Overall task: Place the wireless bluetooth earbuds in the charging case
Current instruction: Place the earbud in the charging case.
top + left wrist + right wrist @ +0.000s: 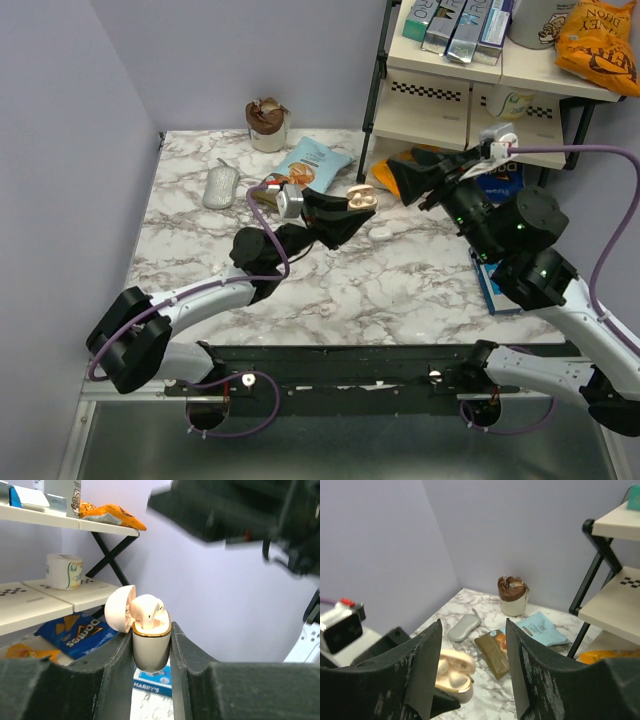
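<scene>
Charging case is a small cream-white rounded pebble with a gold rim at the mouth. Its hinged lid is flipped open to the left in the left wrist view, and the body stands upright. Two earbuds, glossy cream-white, sit in the open top with their rounded heads sticking above the rim. The right wrist view hints at two pale lumps in the wells, but it's too blurred to count. The left gripper has its fingers clamped on both flanks of the case body below the rim, leaving the lid and mouth clear. In the top view the case is held up off the marble tabletop, roughly mid-table. The right gripper is just beside it on the right, not touching. Its fingers are spread wide with nothing between them, and the case shows through the gap lower left, apart from both tips. A small white item lies on the tabletop just below-right of the case; can't tell what it is.
</scene>
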{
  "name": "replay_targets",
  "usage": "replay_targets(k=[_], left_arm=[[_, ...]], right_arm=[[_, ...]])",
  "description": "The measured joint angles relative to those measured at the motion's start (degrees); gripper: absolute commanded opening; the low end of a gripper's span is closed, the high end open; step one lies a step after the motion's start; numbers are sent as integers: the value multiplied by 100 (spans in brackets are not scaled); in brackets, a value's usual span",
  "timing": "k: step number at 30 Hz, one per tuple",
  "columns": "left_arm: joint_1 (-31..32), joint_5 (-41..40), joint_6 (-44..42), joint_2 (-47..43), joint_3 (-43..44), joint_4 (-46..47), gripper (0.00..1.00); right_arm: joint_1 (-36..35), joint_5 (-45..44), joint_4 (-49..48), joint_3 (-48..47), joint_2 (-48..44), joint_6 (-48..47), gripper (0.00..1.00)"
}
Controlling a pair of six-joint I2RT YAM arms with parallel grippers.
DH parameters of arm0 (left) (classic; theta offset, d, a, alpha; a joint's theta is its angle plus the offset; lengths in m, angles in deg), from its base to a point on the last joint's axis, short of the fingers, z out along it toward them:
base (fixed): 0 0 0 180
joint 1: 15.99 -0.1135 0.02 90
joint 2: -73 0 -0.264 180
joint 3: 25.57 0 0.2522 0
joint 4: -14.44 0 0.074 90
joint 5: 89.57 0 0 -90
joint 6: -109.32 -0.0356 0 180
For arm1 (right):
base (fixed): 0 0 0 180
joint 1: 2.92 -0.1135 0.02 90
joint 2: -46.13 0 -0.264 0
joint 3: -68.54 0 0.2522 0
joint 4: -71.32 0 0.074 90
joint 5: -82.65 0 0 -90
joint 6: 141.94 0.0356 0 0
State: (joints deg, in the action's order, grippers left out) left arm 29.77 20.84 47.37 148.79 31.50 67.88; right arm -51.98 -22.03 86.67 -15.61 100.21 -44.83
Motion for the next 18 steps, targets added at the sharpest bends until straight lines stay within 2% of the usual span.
replay_targets(k=[5,10,18], left_arm=[[0,20,-354,-136,-546,404,0],[0,133,-595,-262,-568,570,0],[0,293,-951,-398,-573,664,0]], right_arm=[[0,-35,566,-647,72,-232,62],[0,358,1342,-844,245,-417,68],[-76,750,2306,-929,592,-573,72]])
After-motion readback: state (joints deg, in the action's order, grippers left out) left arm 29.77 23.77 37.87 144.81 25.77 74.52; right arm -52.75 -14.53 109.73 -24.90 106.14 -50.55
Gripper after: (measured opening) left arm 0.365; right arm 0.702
